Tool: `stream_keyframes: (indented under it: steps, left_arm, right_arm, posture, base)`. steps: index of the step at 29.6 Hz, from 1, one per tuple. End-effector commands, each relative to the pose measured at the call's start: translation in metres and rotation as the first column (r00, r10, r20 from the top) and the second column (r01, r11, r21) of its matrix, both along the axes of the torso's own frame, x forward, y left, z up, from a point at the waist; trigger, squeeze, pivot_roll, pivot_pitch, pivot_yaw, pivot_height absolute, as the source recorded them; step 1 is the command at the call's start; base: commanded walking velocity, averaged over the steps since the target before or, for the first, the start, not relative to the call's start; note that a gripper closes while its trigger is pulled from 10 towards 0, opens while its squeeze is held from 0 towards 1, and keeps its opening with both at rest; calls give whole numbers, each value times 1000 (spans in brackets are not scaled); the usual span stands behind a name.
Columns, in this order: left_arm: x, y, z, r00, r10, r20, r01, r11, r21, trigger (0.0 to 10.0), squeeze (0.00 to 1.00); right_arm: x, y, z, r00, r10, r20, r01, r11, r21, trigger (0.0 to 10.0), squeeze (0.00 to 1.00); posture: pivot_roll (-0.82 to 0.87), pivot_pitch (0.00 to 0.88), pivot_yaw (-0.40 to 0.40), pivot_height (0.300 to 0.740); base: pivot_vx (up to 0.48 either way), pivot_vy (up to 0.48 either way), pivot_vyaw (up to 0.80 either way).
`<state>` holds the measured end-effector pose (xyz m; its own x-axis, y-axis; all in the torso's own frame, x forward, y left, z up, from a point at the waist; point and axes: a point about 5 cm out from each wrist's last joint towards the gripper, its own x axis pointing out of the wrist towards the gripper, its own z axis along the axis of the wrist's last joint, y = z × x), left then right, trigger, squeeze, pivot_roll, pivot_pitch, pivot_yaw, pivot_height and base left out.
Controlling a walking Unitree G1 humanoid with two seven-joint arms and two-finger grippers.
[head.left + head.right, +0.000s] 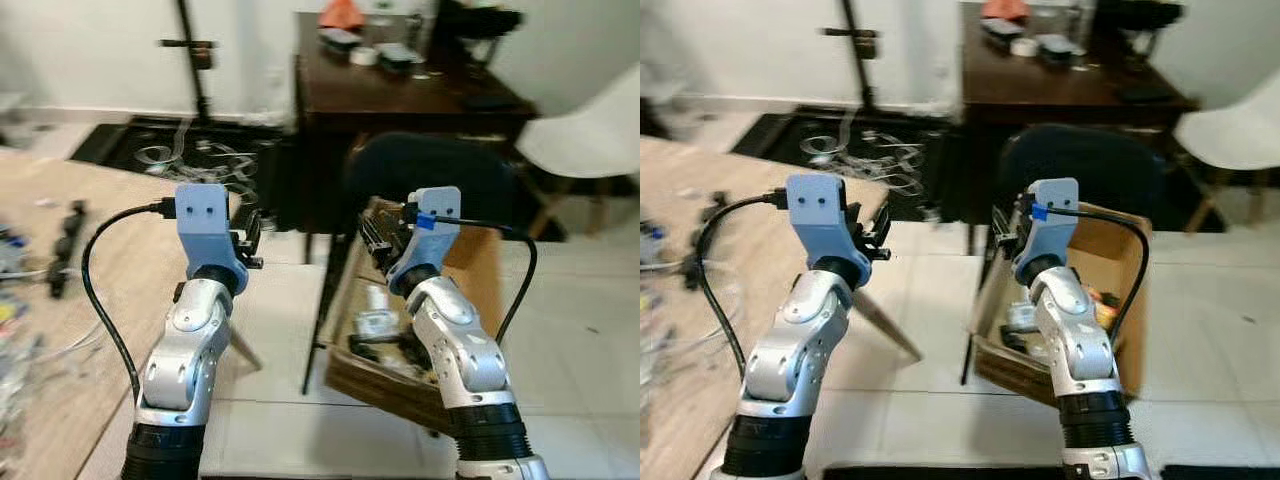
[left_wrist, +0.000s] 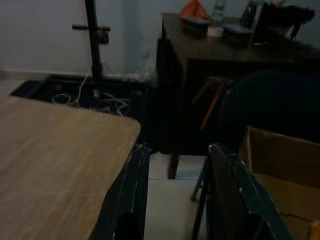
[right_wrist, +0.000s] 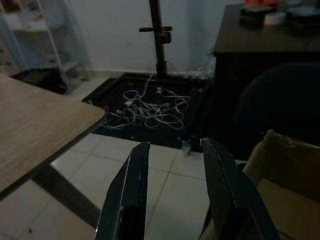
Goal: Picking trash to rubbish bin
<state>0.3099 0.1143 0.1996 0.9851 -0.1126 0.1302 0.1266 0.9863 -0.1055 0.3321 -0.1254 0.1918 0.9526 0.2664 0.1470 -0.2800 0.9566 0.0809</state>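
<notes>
Two grippers hang with fingers apart, holding nothing. The left gripper [image 2: 175, 195] is past the wooden desk's [image 2: 50, 160] corner. The right gripper [image 3: 172, 195] is beside the cardboard box [image 1: 1110, 250].

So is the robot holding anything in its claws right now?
No, nothing. The left gripper and the right gripper are both open, with nothing held between the fingers.

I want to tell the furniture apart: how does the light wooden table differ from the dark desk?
The light wooden table is pale, near the left gripper; the dark desk is dark brown, farther back. The table carries blurred clutter; the desk carries a tape roll. Both are wooden.
</notes>
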Motion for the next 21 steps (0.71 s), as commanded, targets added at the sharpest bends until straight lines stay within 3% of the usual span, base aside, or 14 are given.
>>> stream_keyframes:
  steps: [1, 21]
  left_arm:
    - [-2, -2, -1, 1000, -15, -12, 15, 1000, 4, 10000, 0]
    - [-6, -1, 3, 1000, -11, -16, 11, 1000, -7, 10000, 0]
  right_arm:
    - [0, -2, -1, 1000, -5, -14, 5, 1000, 5, 10000, 0]
    - [2, 8, 1, 998, 51, -25, -51, 999, -1, 10000, 0]
  posture:
    - [15, 64, -43, 740]
    - [33, 74, -62, 740]
  base:
    - [0, 0, 800]
    - [0, 0, 800]
